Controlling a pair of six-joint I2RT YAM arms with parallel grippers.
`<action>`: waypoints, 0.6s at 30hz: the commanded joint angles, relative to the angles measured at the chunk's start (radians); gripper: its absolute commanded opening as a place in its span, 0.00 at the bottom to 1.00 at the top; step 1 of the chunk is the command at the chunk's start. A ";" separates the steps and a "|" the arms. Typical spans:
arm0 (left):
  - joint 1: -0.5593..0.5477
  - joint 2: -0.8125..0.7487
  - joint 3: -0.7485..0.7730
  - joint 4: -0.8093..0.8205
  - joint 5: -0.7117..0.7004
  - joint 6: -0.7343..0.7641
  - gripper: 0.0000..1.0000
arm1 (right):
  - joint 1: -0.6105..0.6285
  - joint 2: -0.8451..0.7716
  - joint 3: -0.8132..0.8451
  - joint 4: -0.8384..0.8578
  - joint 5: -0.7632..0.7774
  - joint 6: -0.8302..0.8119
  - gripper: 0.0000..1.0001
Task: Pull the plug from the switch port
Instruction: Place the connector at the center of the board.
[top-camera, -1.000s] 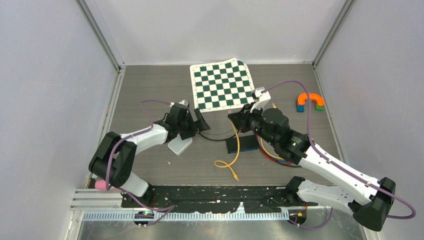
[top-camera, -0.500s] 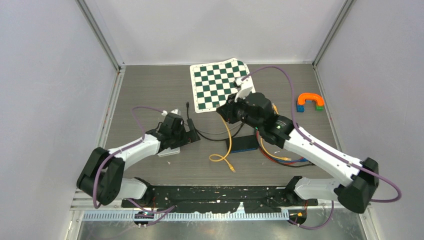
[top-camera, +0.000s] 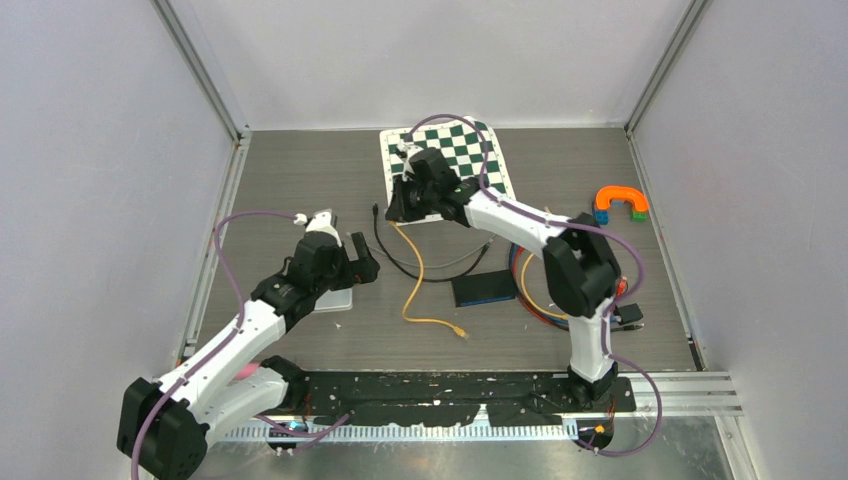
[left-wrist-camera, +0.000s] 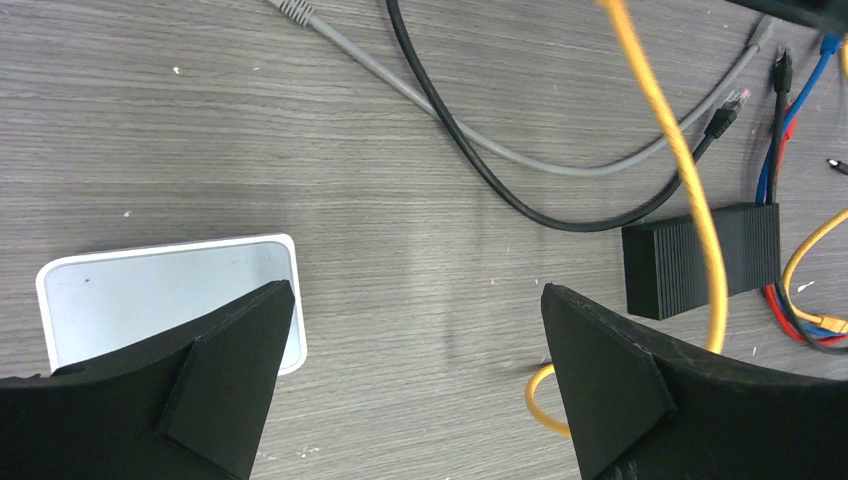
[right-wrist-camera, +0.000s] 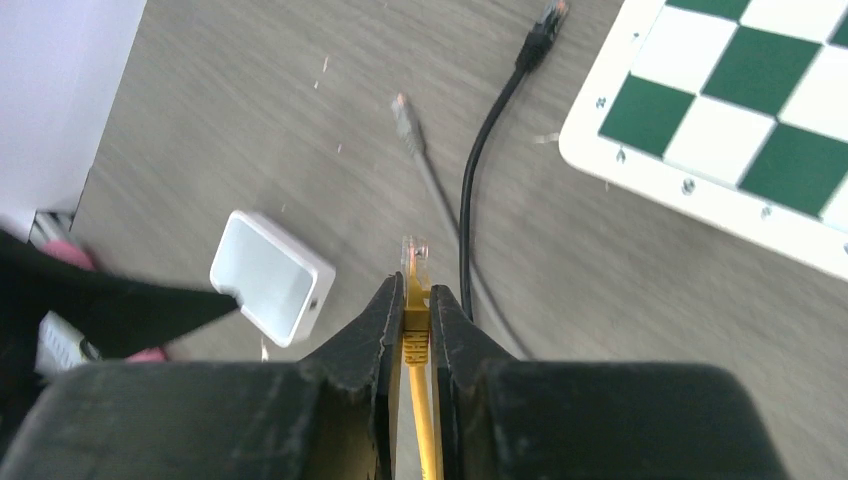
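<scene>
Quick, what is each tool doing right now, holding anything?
Left tool: open, holding nothing.
Right tool: closed on the yellow cable, just behind its plug end.

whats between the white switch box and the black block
Top view: a yellow cable crosses the gap between the white switch box and black ribbed block.

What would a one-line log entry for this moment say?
left gripper: open beside white switch | right gripper: shut on yellow plug | plug: out of switch, near chessboard
</scene>
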 joint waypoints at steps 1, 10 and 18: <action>-0.003 -0.022 0.018 -0.044 -0.030 0.029 1.00 | -0.013 0.127 0.168 -0.002 -0.084 0.041 0.23; -0.003 -0.028 0.006 -0.076 -0.054 0.035 1.00 | -0.052 0.135 0.203 -0.122 -0.128 -0.054 0.56; -0.002 0.005 0.036 -0.094 -0.059 0.064 1.00 | -0.078 -0.072 -0.144 -0.092 -0.077 -0.136 0.57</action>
